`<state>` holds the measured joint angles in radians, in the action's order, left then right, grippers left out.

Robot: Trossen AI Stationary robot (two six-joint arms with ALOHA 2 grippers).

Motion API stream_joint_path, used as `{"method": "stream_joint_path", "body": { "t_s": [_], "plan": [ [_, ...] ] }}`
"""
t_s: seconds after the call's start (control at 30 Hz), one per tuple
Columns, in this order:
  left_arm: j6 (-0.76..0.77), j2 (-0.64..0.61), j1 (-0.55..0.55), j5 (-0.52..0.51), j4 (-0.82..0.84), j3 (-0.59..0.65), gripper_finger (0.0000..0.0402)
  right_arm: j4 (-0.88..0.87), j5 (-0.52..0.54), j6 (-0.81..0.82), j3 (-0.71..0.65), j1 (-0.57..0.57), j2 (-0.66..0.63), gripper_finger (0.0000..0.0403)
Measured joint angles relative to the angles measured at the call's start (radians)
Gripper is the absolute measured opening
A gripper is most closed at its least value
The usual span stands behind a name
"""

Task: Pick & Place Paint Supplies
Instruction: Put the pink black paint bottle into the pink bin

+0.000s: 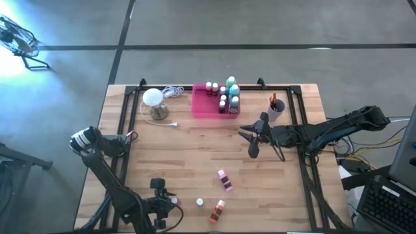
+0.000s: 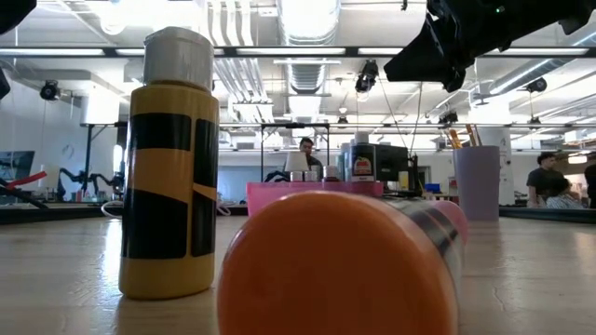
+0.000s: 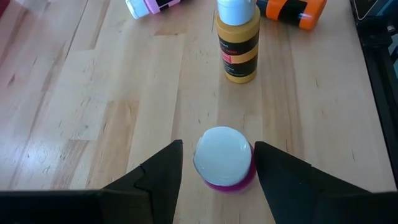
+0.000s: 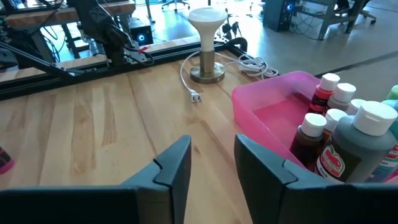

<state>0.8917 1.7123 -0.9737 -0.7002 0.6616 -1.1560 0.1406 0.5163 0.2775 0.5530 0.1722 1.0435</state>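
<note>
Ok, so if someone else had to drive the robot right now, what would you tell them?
Left gripper: open, fingers either side of an upright white-capped magenta bottle, not gripping yet.
Right gripper: open, empty, above the table beside the pink tray.
Done: several bottles stand in the tray; brushes stand in the cup.
Left: the magenta bottle, the upright yellow bottle, the lying orange bottle and the lying pink bottle.
</note>
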Motion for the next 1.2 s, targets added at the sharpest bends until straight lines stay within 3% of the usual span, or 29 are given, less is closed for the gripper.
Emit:
{"method": "stream_joint_path", "body": {
  "t_s": [0.3,0.6,0.73,0.87,1.2],
  "plan": [
    [-0.013,-0.001,0.003,-0.002,-0.016,0.008,0.0196,0.000,0.000,0.000,0.000,0.000,0.000,0.0138],
    [-0.085,-0.059,0.019,0.008,-0.201,0.119,0.0122,-0.001,0.000,0.000,0.000,0.000,0.000,0.0148],
    [-0.107,-0.087,0.035,0.028,-0.217,0.145,0.0121,-0.001,0.000,0.000,0.000,0.000,0.000,0.0141],
    [-0.205,-0.123,0.054,0.027,-0.206,0.149,0.0125,-0.001,0.000,0.000,0.000,0.000,0.000,0.0126],
    [-0.509,-0.304,0.203,-0.114,-0.146,0.148,0.0127,-0.003,0.000,0.000,-0.005,0.000,0.000,0.0085]
  ]
}}
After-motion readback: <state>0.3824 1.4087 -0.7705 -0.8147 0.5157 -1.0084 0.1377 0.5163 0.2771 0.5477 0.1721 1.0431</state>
